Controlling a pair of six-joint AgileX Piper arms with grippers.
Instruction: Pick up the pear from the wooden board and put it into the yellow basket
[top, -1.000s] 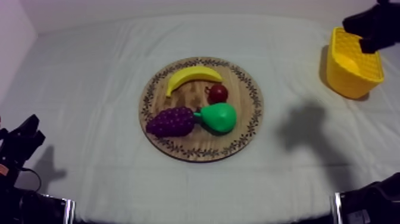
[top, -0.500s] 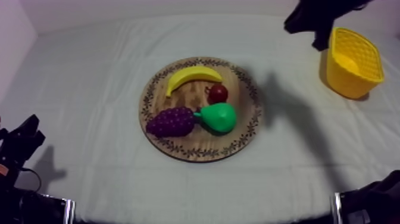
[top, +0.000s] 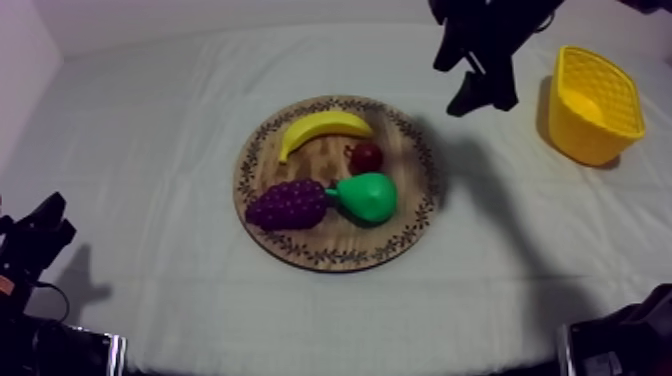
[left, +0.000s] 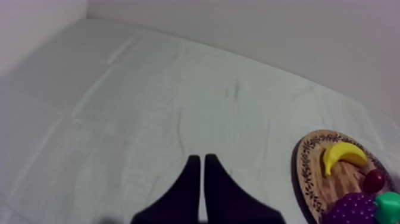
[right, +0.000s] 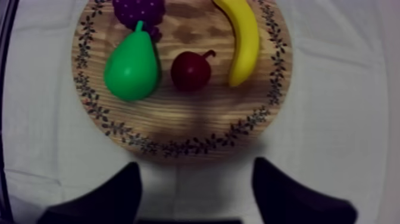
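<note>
At 7 o'clock from our right gripper (top: 466, 78), fingers spread, we find the pear (top: 367, 197), stem toward 9 o'clock.

Green pear (top: 367, 197) on its side on wooden board (top: 335, 258), yellow basket (top: 585, 140) well apart

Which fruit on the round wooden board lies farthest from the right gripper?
The purple bunch of grapes, at the board's edge opposite that gripper; the others lie nearer.
</note>
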